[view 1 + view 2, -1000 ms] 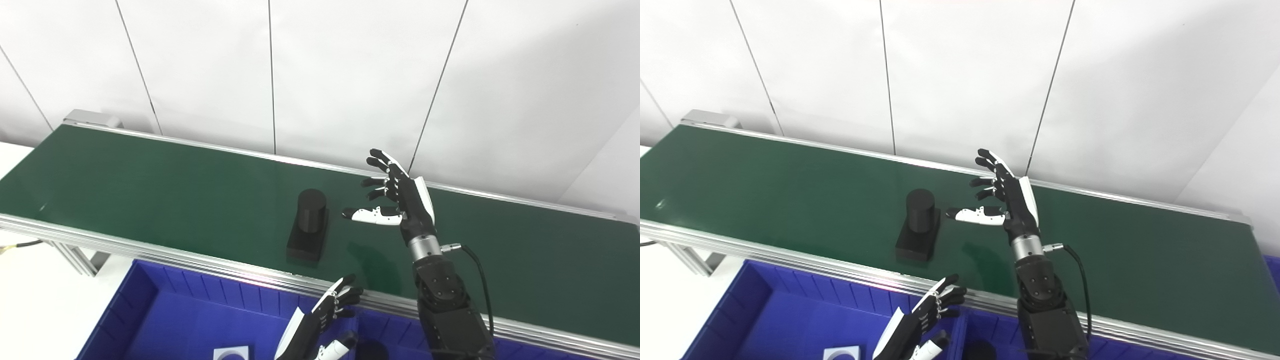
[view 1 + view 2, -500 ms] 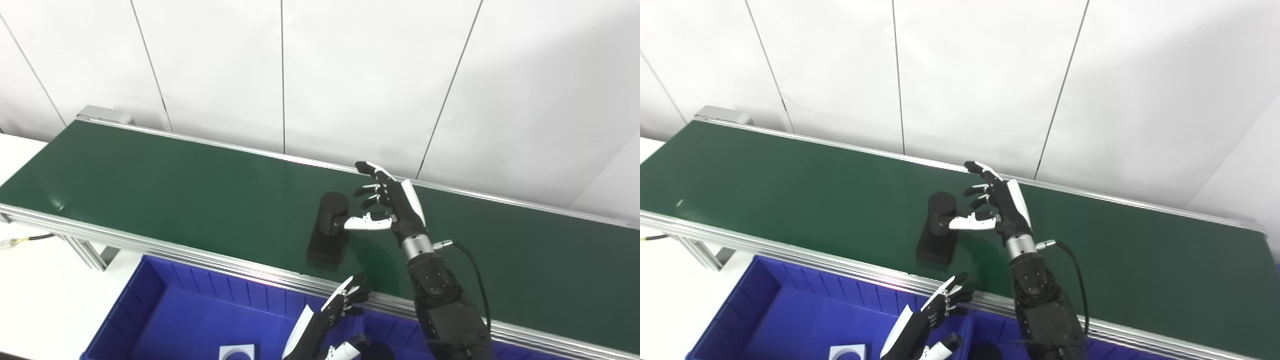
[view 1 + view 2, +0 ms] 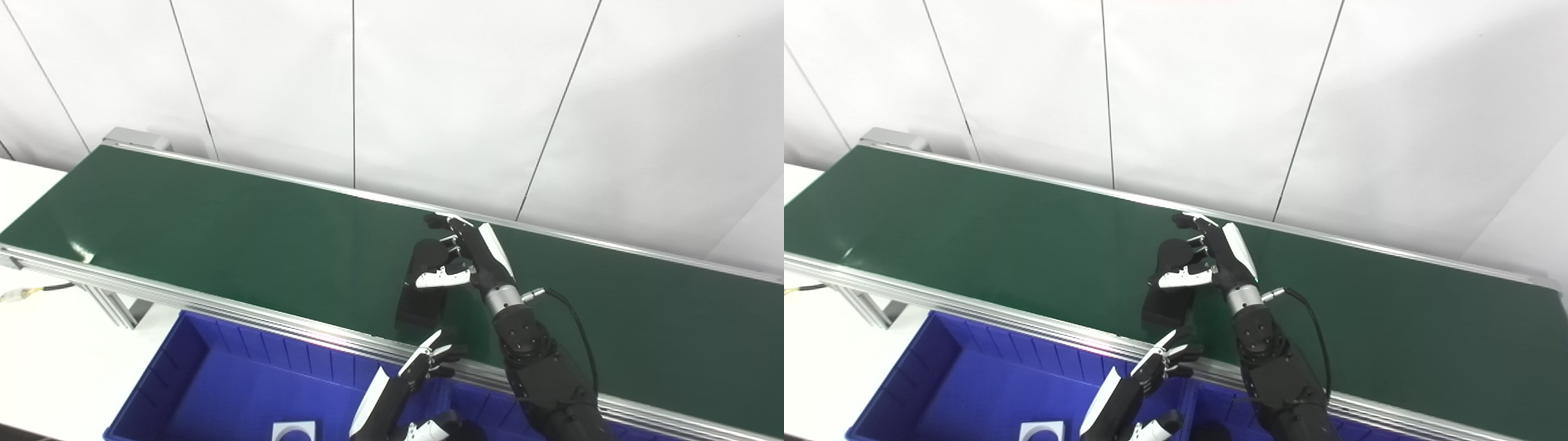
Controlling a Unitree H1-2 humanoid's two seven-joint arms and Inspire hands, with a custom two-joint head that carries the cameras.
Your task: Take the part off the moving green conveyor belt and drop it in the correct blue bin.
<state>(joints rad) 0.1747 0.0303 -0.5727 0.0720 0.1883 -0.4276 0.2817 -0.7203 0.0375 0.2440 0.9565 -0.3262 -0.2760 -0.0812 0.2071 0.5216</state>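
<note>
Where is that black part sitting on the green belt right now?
The black part stands on the green conveyor belt near its front rail, middle of both views, with the right hand closing around its round top.

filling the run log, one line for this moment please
right hand: fingers closing around black part | part: on green belt | left hand: open, over blue bin

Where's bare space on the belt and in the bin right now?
Free: belt left of the black part, and right of the right hand. Bin floor bare at its left. Crowded: around the white piece and left hand.
</note>
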